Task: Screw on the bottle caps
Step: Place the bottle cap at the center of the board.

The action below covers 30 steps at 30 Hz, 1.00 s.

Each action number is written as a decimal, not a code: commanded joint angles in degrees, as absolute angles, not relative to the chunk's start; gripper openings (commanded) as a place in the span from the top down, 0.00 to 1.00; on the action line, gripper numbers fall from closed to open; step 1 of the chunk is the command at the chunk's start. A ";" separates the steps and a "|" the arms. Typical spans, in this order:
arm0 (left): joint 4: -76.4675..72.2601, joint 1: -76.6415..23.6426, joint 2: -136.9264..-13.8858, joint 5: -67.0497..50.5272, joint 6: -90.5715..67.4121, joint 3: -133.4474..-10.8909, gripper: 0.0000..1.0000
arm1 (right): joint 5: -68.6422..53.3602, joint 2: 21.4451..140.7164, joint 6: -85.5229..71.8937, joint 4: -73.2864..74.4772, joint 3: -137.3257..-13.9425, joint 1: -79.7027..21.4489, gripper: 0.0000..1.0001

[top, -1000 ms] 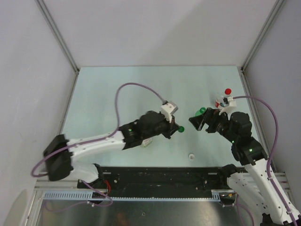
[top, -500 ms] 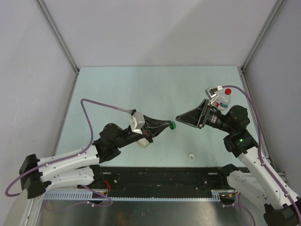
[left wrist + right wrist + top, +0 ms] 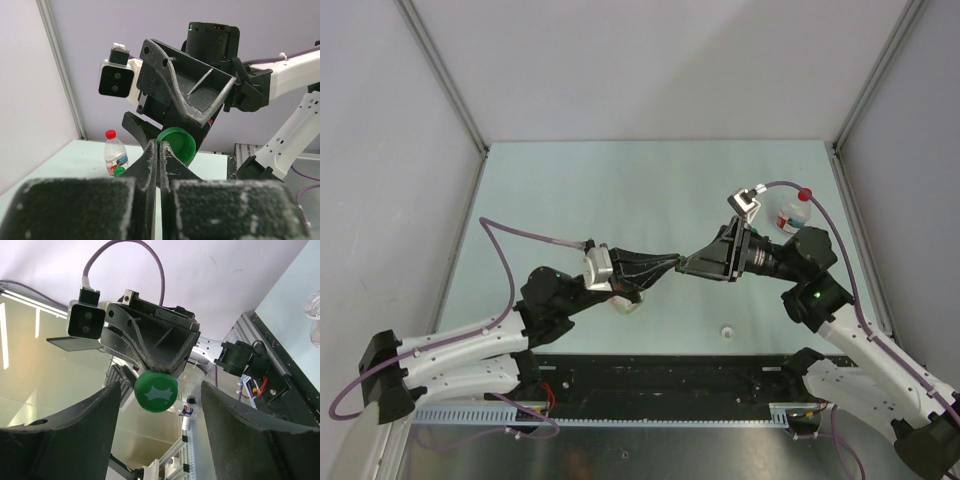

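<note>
My left gripper point(image 3: 159, 145) is shut, pinching the rim of the green cap point(image 3: 176, 145) at its fingertips, raised above the table. In the right wrist view the same green cap point(image 3: 156, 391) hangs between the fingers of my right gripper point(image 3: 160, 392), which is open with a gap on each side. From above, the left gripper point(image 3: 675, 265) and right gripper point(image 3: 693, 264) meet tip to tip. The red cap point(image 3: 805, 194) sits on the small clear bottle point(image 3: 115, 155) at the far right. A white cap point(image 3: 727, 331) lies loose near the front edge.
A wider clear bottle point(image 3: 627, 304) stands partly under my left arm. A green bottle top point(image 3: 119, 171) shows in front of the small clear bottle. Grey walls close in the table on three sides. A black rail point(image 3: 670, 375) runs along the near edge.
The right gripper swung left to meet the left one, and its fingers narrowed around the green cap. The left gripper stayed shut on the cap, pulling back slightly.
</note>
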<state>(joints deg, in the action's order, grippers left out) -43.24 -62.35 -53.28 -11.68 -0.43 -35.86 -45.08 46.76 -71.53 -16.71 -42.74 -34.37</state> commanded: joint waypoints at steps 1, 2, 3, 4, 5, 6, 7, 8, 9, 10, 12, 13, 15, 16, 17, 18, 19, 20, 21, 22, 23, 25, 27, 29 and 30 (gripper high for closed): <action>-46.62 -62.58 -51.82 -12.73 1.94 -35.35 1.00 | -43.15 45.88 -73.48 -20.41 -42.98 -34.86 0.32; -46.64 -62.58 -51.71 -12.74 1.98 -35.21 1.00 | -42.89 45.75 -73.65 -20.27 -42.98 -34.83 0.33; -46.70 -62.58 -51.60 -12.74 2.04 -35.09 1.00 | -42.71 45.64 -73.83 -20.20 -42.98 -34.86 0.35; -46.77 -62.58 -51.51 -12.79 2.08 -34.99 1.00 | -42.63 45.54 -74.00 -20.16 -42.98 -34.83 0.36; -46.81 -62.62 -51.38 -12.98 2.14 -34.86 1.00 | -42.54 45.44 -74.14 -20.10 -42.98 -34.86 0.36; -46.87 -62.60 -51.22 -13.22 2.17 -34.74 1.00 | -42.32 45.35 -74.25 -19.89 -42.98 -34.83 0.37; -46.95 -62.63 -51.05 -13.33 2.14 -34.60 1.00 | -42.12 45.27 -74.34 -19.75 -42.98 -34.86 0.38; -46.98 -62.61 -50.93 -13.43 2.17 -34.53 1.00 | -42.02 45.22 -74.44 -19.81 -42.98 -34.83 0.39; -47.05 -62.59 -50.82 -13.44 2.23 -34.45 1.00 | -42.02 45.24 -74.62 -20.05 -42.98 -34.82 0.40; -47.12 -62.58 -50.77 -13.22 2.26 -34.41 1.00 | -42.15 45.25 -74.75 -20.44 -42.98 -34.86 0.41; -47.22 -62.58 -50.68 -13.11 2.39 -34.33 1.00 | -42.37 45.28 -74.85 -20.82 -42.98 -34.99 0.44; -47.25 -62.58 -50.74 -13.23 2.51 -34.30 1.00 | -42.37 45.27 -74.78 -20.78 -42.98 -35.07 0.46; -47.39 -62.58 -50.83 -13.42 2.54 -34.22 1.00 | -42.28 45.31 -74.55 -20.69 -42.98 -35.18 0.49; -47.42 -62.58 -50.90 -13.39 2.54 -34.20 1.00 | -42.28 45.42 -74.45 -20.76 -42.98 -35.26 0.50; -47.44 -62.58 -50.94 -13.33 2.59 -34.20 1.00 | -42.36 45.56 -74.45 -21.01 -42.98 -35.29 0.50; -47.45 -62.58 -51.00 -13.34 2.61 -34.19 1.00 | -42.50 45.68 -74.45 -21.27 -42.98 -35.40 0.51; -47.46 -62.58 -51.03 -13.44 2.58 -34.24 1.00 | -42.56 45.82 -74.40 -21.49 -42.98 -35.50 0.52; -47.46 -62.62 -51.14 -13.66 2.57 -34.30 1.00 | -42.55 45.98 -74.25 -21.60 -42.98 -35.55 0.53; -47.46 -62.60 -51.14 -13.86 2.56 -34.29 1.00 | -42.50 46.11 -74.08 -21.48 -42.98 -35.53 0.56; -47.46 -62.59 -51.19 -13.96 2.55 -34.24 1.00 | -42.39 46.21 -73.87 -21.33 -42.98 -35.56 0.59; -47.46 -62.58 -51.22 -13.92 2.55 -34.17 0.98 | -42.33 46.27 -73.72 -21.30 -42.98 -35.58 0.62; -47.46 -62.58 -51.04 -13.28 2.51 -33.90 0.93 | -42.33 46.31 -73.54 -21.41 -42.98 -35.53 0.67; -47.44 -62.58 -50.84 -12.09 2.34 -33.68 0.86 | -42.38 46.16 -73.25 -21.59 -42.98 -35.58 0.71; -47.46 -62.58 -50.55 -11.04 2.01 -33.45 0.61 | -42.24 45.93 -72.45 -21.42 -42.98 -35.50 0.73; -47.46 -62.58 -50.28 -10.66 1.80 -33.25 0.48 | -42.04 45.77 -71.78 -20.90 -42.98 -35.37 0.74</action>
<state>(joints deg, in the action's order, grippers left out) -45.30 -62.35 -51.68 -12.64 1.04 -34.13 -42.50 46.24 -73.49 -18.81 -42.74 -35.20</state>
